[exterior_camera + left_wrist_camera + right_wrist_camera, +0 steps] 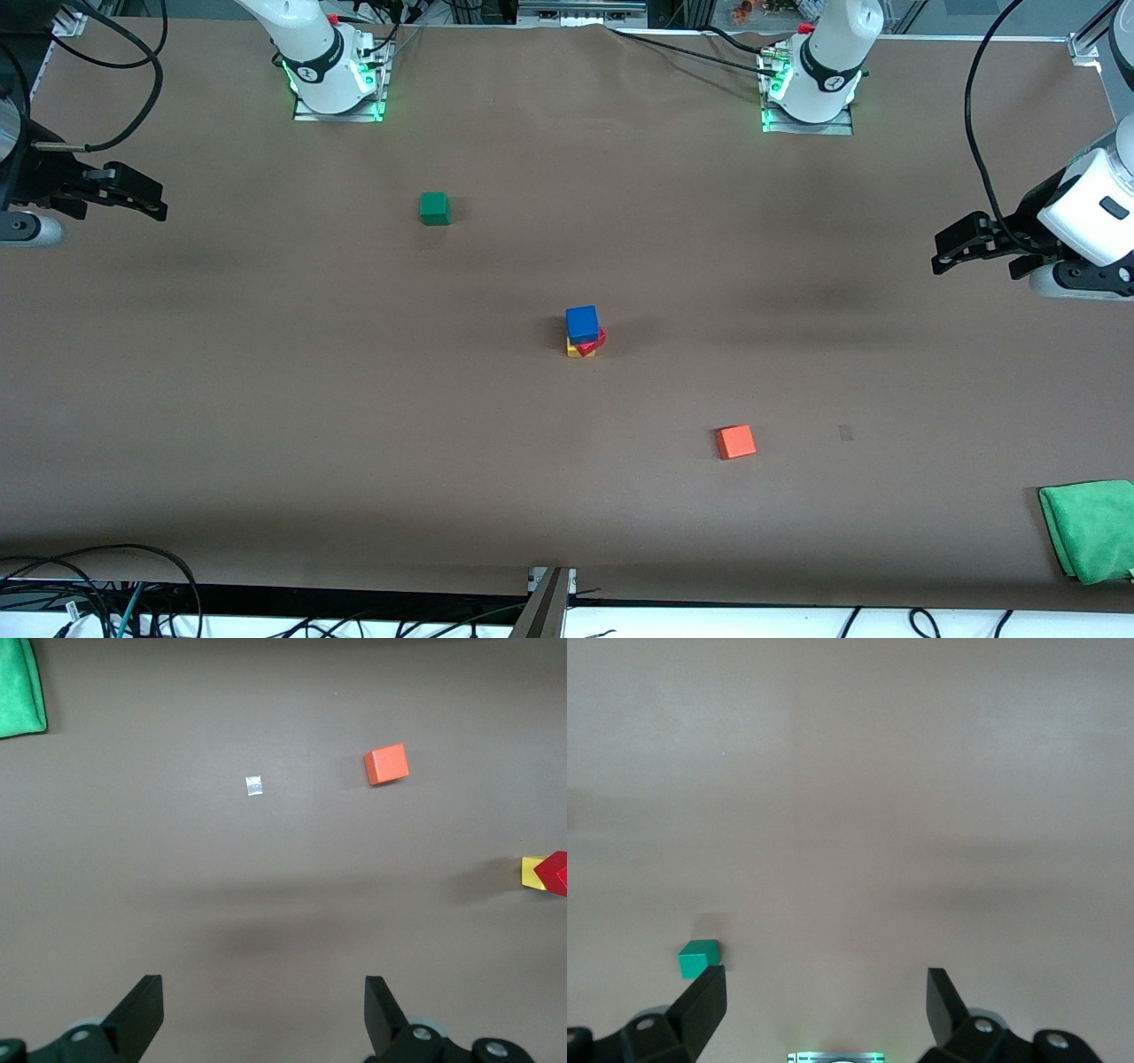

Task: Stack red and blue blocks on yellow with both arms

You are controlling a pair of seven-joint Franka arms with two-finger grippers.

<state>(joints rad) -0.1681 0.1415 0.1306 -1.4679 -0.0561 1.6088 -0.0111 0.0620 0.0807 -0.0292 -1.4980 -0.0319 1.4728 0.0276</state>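
Orange cube (735,441) nearest; stacked blocks (583,331) lie well apart from both pincers.

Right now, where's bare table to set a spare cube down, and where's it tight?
Widest bare patch: the table's near left, left of the three-cube stack, blue cube on top. Also free: between the orange cube and the green cloth, apart from a small scrap. Tightest: around the stack. Left gripper and right gripper wait open over the table's ends.
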